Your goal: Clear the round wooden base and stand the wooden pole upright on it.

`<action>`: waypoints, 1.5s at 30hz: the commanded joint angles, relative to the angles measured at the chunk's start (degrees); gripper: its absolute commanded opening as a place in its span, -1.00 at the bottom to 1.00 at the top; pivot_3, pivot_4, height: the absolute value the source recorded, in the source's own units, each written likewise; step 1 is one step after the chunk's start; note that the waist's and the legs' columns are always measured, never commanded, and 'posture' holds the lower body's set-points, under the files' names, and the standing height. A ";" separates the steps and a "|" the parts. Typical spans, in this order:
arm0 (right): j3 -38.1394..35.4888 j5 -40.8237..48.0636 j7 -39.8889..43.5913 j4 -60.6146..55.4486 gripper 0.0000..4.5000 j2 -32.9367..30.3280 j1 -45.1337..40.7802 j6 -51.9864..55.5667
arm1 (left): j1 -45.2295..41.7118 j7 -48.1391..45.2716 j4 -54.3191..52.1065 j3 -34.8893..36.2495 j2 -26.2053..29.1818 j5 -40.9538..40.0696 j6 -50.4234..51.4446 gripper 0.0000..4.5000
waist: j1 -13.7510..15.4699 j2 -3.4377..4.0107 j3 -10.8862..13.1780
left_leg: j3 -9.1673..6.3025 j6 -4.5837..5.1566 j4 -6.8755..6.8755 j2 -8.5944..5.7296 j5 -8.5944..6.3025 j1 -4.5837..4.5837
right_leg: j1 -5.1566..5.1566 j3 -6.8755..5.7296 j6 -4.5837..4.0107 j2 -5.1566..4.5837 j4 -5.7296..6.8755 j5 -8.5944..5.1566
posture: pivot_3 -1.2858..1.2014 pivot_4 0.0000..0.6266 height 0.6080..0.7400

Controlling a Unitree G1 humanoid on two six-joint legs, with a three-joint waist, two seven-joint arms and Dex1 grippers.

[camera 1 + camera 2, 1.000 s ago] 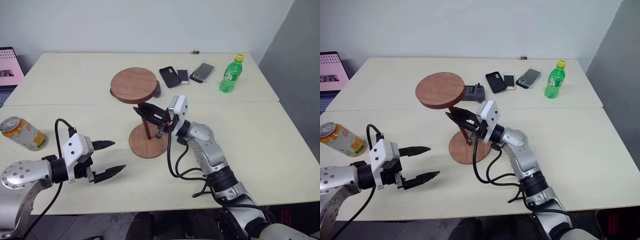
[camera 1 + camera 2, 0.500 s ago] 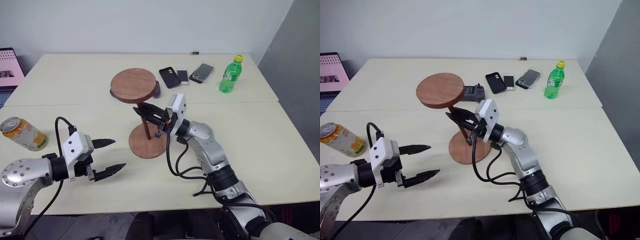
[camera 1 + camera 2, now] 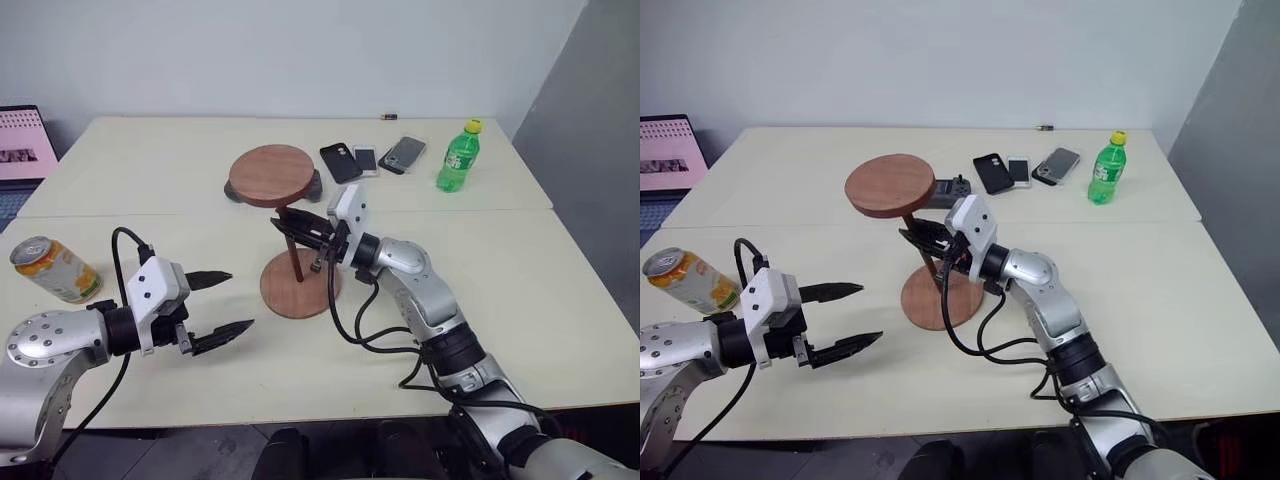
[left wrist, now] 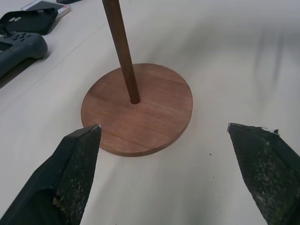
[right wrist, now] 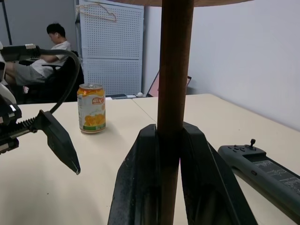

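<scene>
While clamping wooden pole (image 3: 295, 256), right end effector (image 3: 292, 225) level, leftward.

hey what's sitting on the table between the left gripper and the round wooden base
Nothing. In the left wrist view the left gripper looks straight at the round wooden base across bare table; the left eye view shows the same bare stretch.

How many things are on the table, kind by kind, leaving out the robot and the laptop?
Wooden parts: 3, round wooden base, wooden pole, round wooden top
Phones: 3, black phone, white phone, grey phone
Drinks: 2, green bottle, orange can
Controller: 1
Small dark item at the far edge: 1
Total: 10
</scene>
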 commanded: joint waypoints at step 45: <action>-10.22 6.32 17.69 -20.57 0.99 -29.53 6.16 12.96 | -2.30 5.20 1.47 5.96 7.22 3.47 4.21 1.00 | 0.02 -0.21 0.48 | 0.08 -0.01 -0.60 0.03 0.01 -0.35 | -0.54 0.02 -0.09 0.02 -0.14 -0.09 | 0.03 -0.52 1.00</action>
